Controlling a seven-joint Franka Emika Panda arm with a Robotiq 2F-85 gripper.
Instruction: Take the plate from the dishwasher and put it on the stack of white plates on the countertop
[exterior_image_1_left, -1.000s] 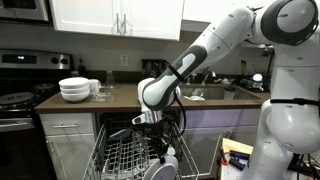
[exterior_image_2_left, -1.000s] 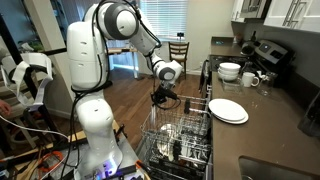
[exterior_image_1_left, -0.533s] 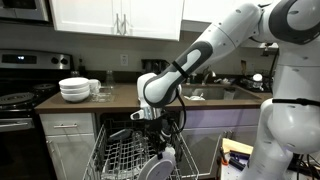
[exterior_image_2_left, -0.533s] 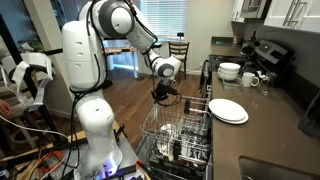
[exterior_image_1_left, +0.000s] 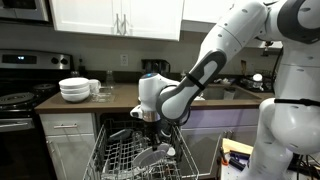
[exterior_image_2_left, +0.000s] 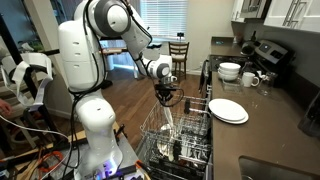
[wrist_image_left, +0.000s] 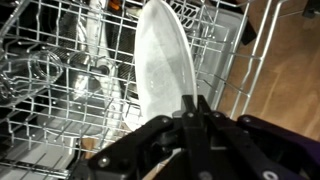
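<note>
Gripper (wrist_image_left: 190, 102), pinched shut on the plate (wrist_image_left: 165, 62) rim, has moved sideways since a moment ago, with it still in the dishwasher (exterior_image_2_left: 192, 132); stack (exterior_image_2_left: 228, 111) transfer follows.

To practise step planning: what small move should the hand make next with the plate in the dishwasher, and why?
Probably lift straight up. The hand looks shut on the plate, which stands among the dishwasher rack wires, so moving sideways toward the stack of white plates could snag it.
</note>
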